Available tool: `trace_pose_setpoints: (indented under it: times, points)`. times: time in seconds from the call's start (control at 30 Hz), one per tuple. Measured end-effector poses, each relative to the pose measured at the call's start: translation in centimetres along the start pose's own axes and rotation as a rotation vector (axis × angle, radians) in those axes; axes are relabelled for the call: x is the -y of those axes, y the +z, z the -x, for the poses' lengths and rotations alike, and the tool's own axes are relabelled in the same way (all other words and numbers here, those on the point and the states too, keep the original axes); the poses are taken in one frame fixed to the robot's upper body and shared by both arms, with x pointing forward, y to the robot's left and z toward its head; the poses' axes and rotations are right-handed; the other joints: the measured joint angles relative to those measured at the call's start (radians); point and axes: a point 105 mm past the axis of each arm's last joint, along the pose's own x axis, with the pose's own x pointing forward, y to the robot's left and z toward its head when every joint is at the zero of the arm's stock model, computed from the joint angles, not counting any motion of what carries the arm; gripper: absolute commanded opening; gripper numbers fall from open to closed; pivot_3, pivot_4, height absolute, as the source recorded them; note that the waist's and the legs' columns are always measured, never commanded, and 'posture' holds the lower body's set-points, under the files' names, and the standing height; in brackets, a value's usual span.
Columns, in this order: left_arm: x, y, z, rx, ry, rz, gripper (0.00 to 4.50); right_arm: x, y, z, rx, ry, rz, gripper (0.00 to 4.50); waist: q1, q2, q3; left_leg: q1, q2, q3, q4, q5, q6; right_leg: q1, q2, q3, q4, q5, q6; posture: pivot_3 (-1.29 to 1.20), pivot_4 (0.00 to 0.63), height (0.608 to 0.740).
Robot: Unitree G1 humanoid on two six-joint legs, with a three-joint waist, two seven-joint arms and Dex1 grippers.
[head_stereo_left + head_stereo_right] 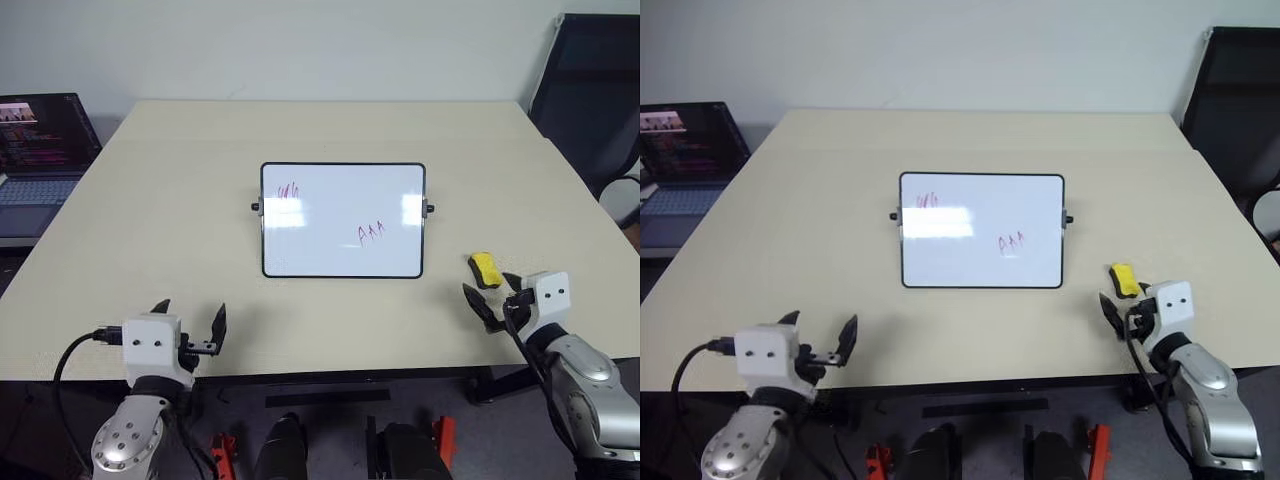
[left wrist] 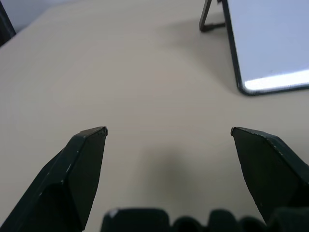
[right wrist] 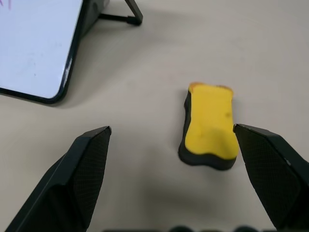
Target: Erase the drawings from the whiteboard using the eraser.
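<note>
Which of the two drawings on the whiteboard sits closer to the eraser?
The drawing low on the right half of the whiteboard, a zigzag. The other scribble sits in the board's upper left corner, farther from the yellow eraser lying off the board's right side.

Beige table [image 1: 180, 200]: whiteboard [image 1: 343, 220] mid-table on stand, eraser [image 1: 484, 268] lying right of it.

Beige table [image 1: 200, 200] fills most of the head view, surface matte and pale, with a faint seam running across its far part. Open laptop [image 1: 40, 150] sits off the table's left edge on a lower surface, screen lit (dark window with coloured lines of text, not legible), keyboard pale blue-grey. Black chair [image 1: 590, 100] stands at the far right corner. White wall [image 1: 300, 40] behind.
</note>
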Motion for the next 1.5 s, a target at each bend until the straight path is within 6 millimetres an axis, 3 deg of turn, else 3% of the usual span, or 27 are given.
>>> trace_pose_setpoints:
  times: [0.27,0.43,0.63,0.93,1.07,1.3,1.5]
  points:
    - [0.6,0.5,-1.2,0.020,-0.098,-0.080,4.50,-0.3,0.7,-0.6,-0.001,0.010,0.001,4.44,0.000,0.000,0.000,0.000,0.000,0.000,0.000,0.000,0.000,0.000,0.000,0.000,0.000,0.000,0.000,0.00,0.150,0.740]
    - [1.2,1.1,-1.2,0.015,-0.316,-0.128,4.50,-1.9,2.2,-0.5,0.015,0.095,-0.016,4.44,0.000,0.000,0.000,0.000,0.002,0.000,-0.001,0.000,0.000,-0.001,0.002,0.000,0.000,0.000,-0.001,0.00,0.150,0.740]
    - [1.3,4.2,-1.4,0.042,-0.608,-0.175,4.50,-2.7,3.8,-0.6,0.015,0.155,-0.025,4.44,0.000,0.000,0.000,0.000,0.003,0.000,0.000,0.000,0.000,-0.001,0.002,0.000,0.000,0.001,-0.002,0.00,0.150,0.740]
    - [4.7,9.8,-3.4,0.121,-1.007,-0.242,4.50,0.5,6.4,-2.4,-0.050,-0.055,-0.062,4.44,-0.001,0.001,0.000,-0.001,0.004,0.001,0.000,0.000,0.000,-0.001,0.004,0.000,0.000,0.005,0.003,0.00,0.150,0.740]
    - [6.4,10.7,-3.5,0.132,-1.149,-0.257,4.50,1.5,6.2,-3.2,-0.115,-0.090,-0.099,4.44,-0.005,0.001,0.000,-0.001,0.006,0.002,-0.002,0.000,0.000,-0.003,0.006,0.001,0.000,0.005,0.003,0.00,0.150,0.740]
    - [6.7,11.4,-4.2,0.136,-1.197,-0.263,4.50,2.8,4.4,-3.4,-0.211,-0.120,-0.149,4.44,-0.006,0.001,0.001,-0.002,0.007,0.002,-0.003,0.000,0.000,-0.005,0.008,0.002,0.001,0.004,0.002,0.00,0.150,0.740]
    - [6.7,11.5,-4.1,0.137,-1.211,-0.267,4.50,2.4,3.5,-3.2,-0.241,-0.101,-0.158,4.44,-0.006,0.001,0.001,-0.002,0.007,0.002,-0.002,0.000,0.000,-0.005,0.008,0.002,0.002,0.004,0.002,0.00,0.150,0.740]
